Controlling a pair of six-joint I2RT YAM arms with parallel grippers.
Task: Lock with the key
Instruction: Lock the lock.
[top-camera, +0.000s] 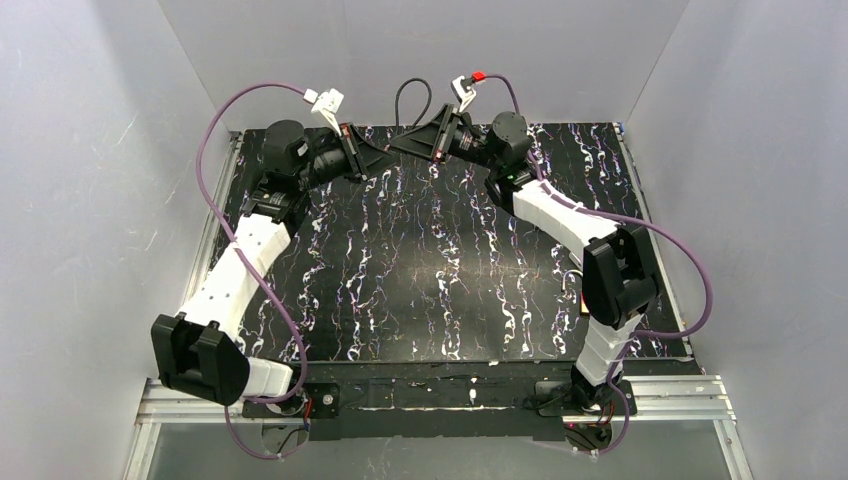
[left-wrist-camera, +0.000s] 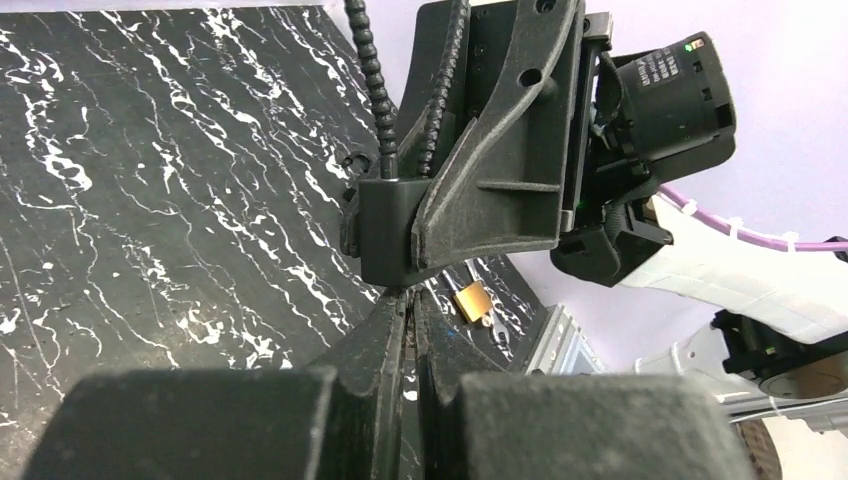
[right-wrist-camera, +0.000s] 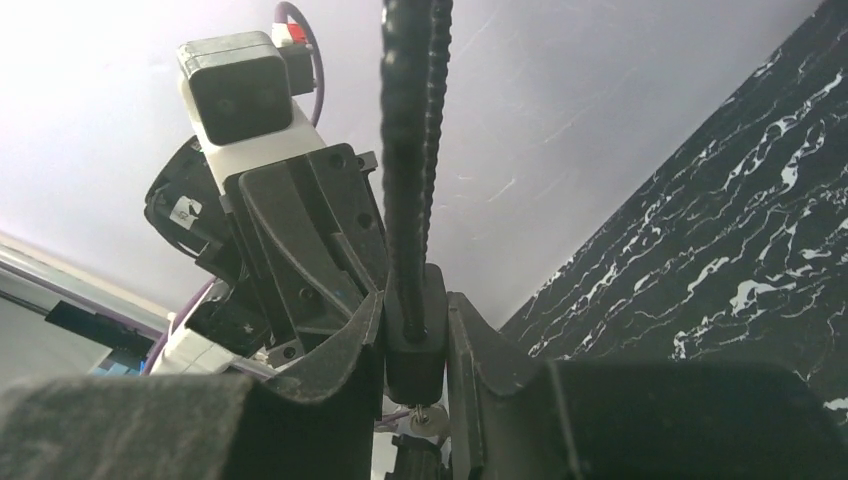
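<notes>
Looking from the left wrist, the lock (left-wrist-camera: 471, 300) is a black block held up off the table (left-wrist-camera: 150, 200), between both grippers. The right gripper is holding it.

The right gripper (right-wrist-camera: 415, 345) has its fingers squeezed on the black block (left-wrist-camera: 385, 230). A bumpy black cable (left-wrist-camera: 372, 80) comes out of the top of the block. The left gripper (left-wrist-camera: 405, 300) has its fingers almost together, with only a thin crack between them. Its tips are right up against the bottom of the black block. I cannot tell if something thin, like the key, is pinched in that crack.

I think the step now is working the key at the bottom of the black lock. To do it well, one gripper should hold the lock by its body so it cannot slide. The other should hold the key tight and straight, line it up with the hole, push it in slowly, and only then turn it.

The key itself is hard to find. A small silver bit (left-wrist-camera: 491, 322) beside the gold piece on the table could be a key. A shiny round piece (right-wrist-camera: 430, 420) shows under the black block in the right wrist view, but the fingers cut it off. From the top view the lock's cable loop shows above the gripper tips. No view shows the keyhole, or whether the cable is pushed fully in.
</notes>
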